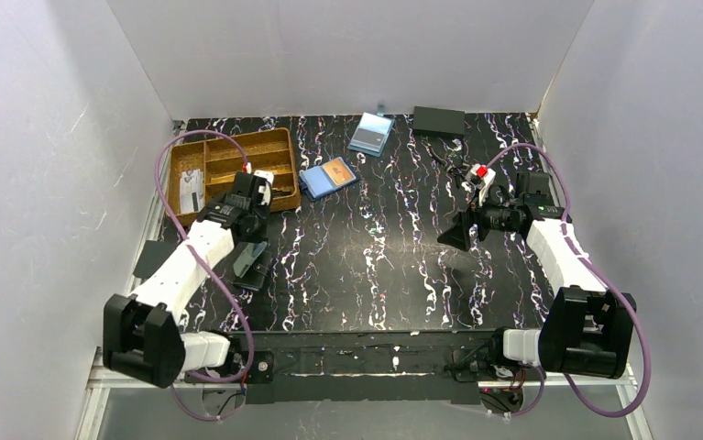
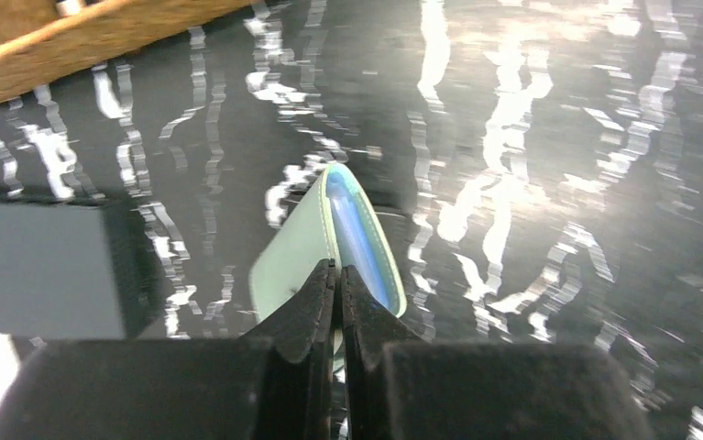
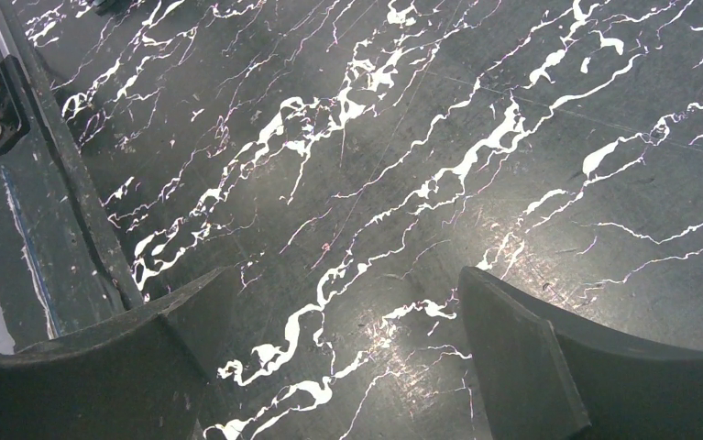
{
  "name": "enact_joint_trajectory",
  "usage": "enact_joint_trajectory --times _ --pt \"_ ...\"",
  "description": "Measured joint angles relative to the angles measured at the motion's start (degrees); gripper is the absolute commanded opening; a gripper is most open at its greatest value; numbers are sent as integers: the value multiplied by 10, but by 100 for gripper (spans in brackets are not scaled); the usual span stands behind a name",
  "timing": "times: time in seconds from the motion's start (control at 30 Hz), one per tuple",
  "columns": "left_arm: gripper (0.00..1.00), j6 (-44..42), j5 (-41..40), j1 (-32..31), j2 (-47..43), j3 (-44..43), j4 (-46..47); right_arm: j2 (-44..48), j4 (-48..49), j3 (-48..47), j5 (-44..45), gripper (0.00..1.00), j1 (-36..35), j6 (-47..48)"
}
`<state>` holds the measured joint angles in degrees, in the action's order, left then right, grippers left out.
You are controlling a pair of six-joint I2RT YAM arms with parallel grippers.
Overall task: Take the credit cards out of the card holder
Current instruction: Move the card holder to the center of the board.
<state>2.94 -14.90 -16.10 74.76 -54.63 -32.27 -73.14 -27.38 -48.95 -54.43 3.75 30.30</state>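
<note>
As the job is to get cards out of a sleeve, the hold makes sense: the left gripper (image 2: 339, 275) is clenched on the near end of the card holder (image 2: 294, 258), leaving the far, open end free. In the left wrist view, centre frame, the holder stands on edge, its pale green face turned left, and 1 blue card (image 2: 358, 234) shows along its mouth. We cannot tell whether more cards sit behind it, or whether the holder's far corner touches the table (image 2: 549, 183).

In the top view the holder sits lower left of centre, below the wooden tray (image 1: 233, 165) and well apart from the 2 other holders, the bright blue holder (image 1: 329, 177) and the pale-blue holder (image 1: 371, 134), at the upper middle.

Left arm: reaches up the left side of the frame, wrist folded back so the fingers point down toward the near edge.

Right arm: elbow raised at the right, forearm pointing left toward centre. The right gripper (image 3: 347, 302) is spread wide, grasping nothing, over bare marbled table. We judge it is placed ready to come across and pull the exposed card while the left steadies the sleeve.
</note>
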Motion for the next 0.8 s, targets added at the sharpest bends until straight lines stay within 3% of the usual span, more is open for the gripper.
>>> enact_joint_trajectory --times 0.2,0.33,0.43,0.7,0.73,0.8 --pt "0 100 79 -103 -42 -21 -25 0 -3 0 0 100 0 2" --pt "0 189 105 -199 -4 -53 -14 0 -9 0 0 100 0 5" --pt "0 264 111 -270 94 -123 5 0 -12 0 0 100 0 9" --pt "0 387 63 -377 373 -361 18 0 -14 0 2 100 4 15" --pt "3 399 56 -387 406 -395 13 0 -14 0 2 100 5 15" --pt "18 415 51 -396 449 -440 7 0 -15 0 2 100 7 15"
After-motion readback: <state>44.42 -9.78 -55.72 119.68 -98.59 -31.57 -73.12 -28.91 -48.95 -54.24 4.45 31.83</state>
